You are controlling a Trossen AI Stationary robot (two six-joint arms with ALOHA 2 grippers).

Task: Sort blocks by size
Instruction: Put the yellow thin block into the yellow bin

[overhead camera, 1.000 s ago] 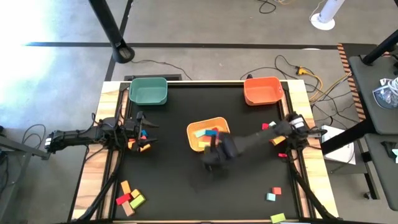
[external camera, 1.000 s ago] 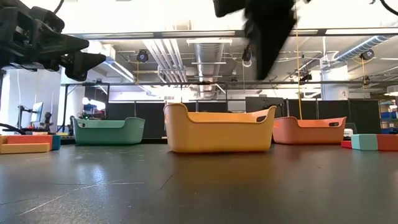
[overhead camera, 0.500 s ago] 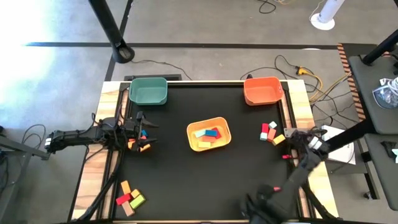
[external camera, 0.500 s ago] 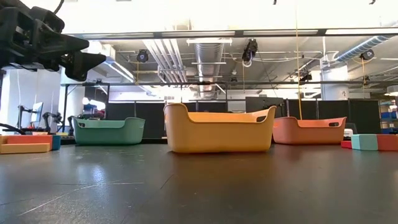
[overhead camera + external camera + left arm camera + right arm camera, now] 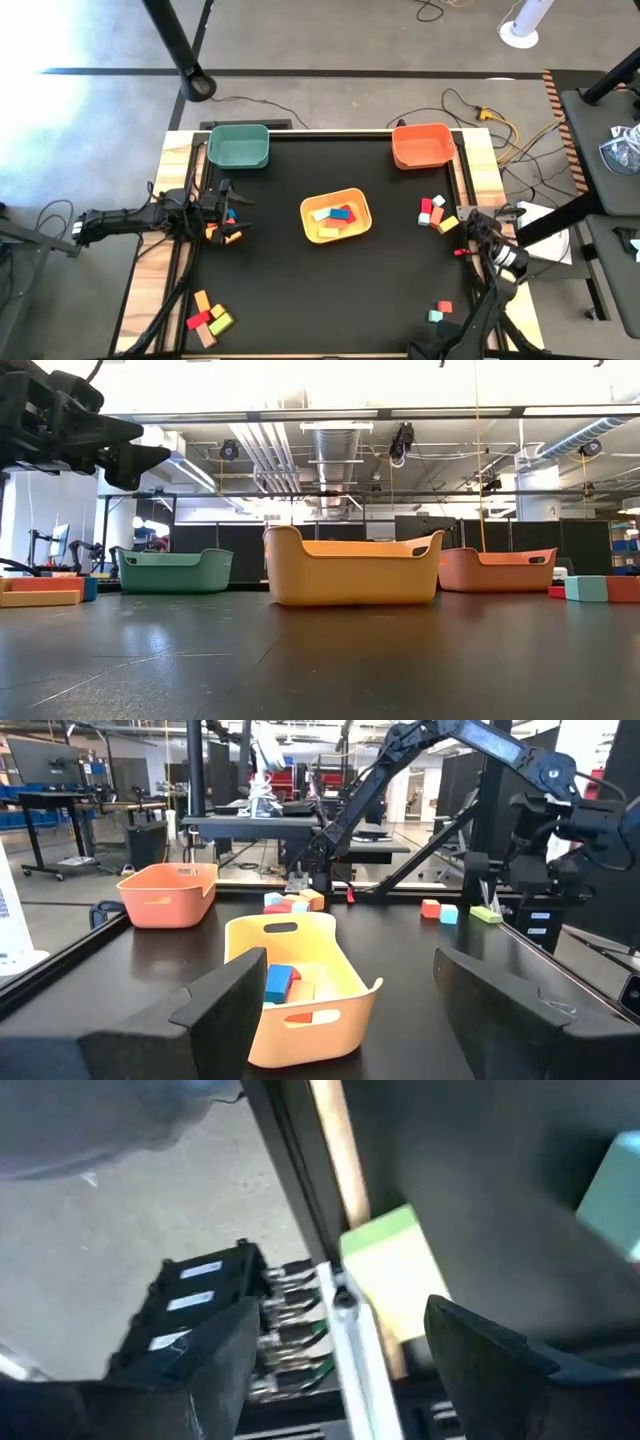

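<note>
Small coloured blocks lie in groups: in the yellow bin [image 5: 336, 216], by the right edge [image 5: 435, 213], near the front right [image 5: 440, 311], at the front left [image 5: 208, 318] and under the left arm [image 5: 225, 232]. My right gripper [image 5: 355, 1370] is open at the table's near right corner [image 5: 432, 350]. A light green block [image 5: 392, 1280] lies on the table's edge strip just ahead of its fingers, which do not touch it. My left gripper [image 5: 350, 1020] waits open at the left edge [image 5: 232, 210], facing the yellow bin [image 5: 300, 985].
A green bin [image 5: 238, 146] stands at the far left and an orange bin [image 5: 423, 146] at the far right. The yellow bin stands mid-table. Bare black mat lies between the yellow bin and the near edge. A wooden border and frame rails [image 5: 335, 1140] run along the table's sides.
My right arm has swung from just in front of the yellow bin toward the table's near right corner. It has gone out of the low view, and its gripper now stands over the near edge. The blocks and bins lie as before.
</note>
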